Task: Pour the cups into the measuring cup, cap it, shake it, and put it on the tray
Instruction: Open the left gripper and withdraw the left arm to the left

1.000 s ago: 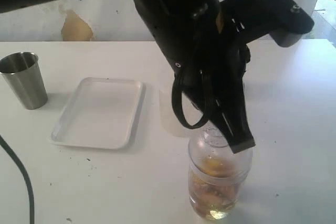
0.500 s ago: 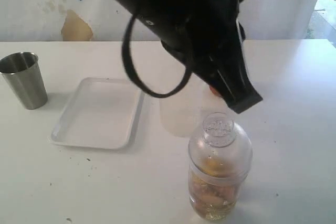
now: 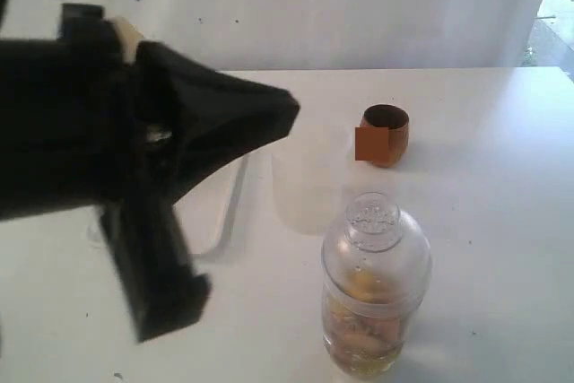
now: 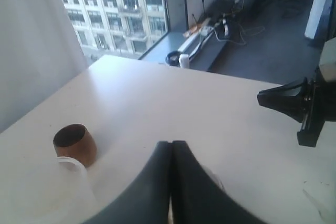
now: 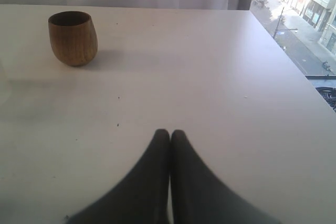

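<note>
over the tray (image 3: 231, 208), left arm (image 3: 108, 159) has swung off the measuring cup (image 3: 375, 302), fingers (image 4: 157, 182) pressed together, empty.

Frosted plastic cup (image 3: 309, 187) upright on white table (image 3: 502, 248), pale wall (image 3: 359, 6) behind, city buildings (image 4: 118, 19) outside

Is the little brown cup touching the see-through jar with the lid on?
Apart. The exterior view shows bare white table between the wooden cup and the capped measuring cup.
</note>
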Tool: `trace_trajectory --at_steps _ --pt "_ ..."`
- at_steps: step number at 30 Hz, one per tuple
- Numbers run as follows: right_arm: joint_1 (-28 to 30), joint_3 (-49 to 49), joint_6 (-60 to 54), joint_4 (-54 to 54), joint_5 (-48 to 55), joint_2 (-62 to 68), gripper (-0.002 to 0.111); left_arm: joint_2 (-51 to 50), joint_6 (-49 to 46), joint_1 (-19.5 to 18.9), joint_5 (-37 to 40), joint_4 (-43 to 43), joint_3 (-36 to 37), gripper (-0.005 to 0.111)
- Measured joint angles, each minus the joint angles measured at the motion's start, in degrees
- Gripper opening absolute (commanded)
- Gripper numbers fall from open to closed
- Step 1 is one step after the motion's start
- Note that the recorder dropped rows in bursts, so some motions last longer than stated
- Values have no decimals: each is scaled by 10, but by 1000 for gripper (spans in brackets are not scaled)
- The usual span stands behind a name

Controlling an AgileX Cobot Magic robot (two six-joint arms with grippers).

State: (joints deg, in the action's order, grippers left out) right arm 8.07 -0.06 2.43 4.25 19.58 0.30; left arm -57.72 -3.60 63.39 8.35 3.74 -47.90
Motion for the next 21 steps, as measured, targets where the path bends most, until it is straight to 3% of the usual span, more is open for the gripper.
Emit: trace_trajectory --at_steps 5,9,16,21 --pt "0 0 0 0 0 0 0 88 2 0 -26 0 95 0" --pt "0 0 0 0 0 0 0 126 2 0 -1 0 139 0" --pt "0 0 0 0 0 0 0 133 2 0 63 0 163 0" --pt "0 0 0 0 0 0 0 133 2 0 68 0 164 0"
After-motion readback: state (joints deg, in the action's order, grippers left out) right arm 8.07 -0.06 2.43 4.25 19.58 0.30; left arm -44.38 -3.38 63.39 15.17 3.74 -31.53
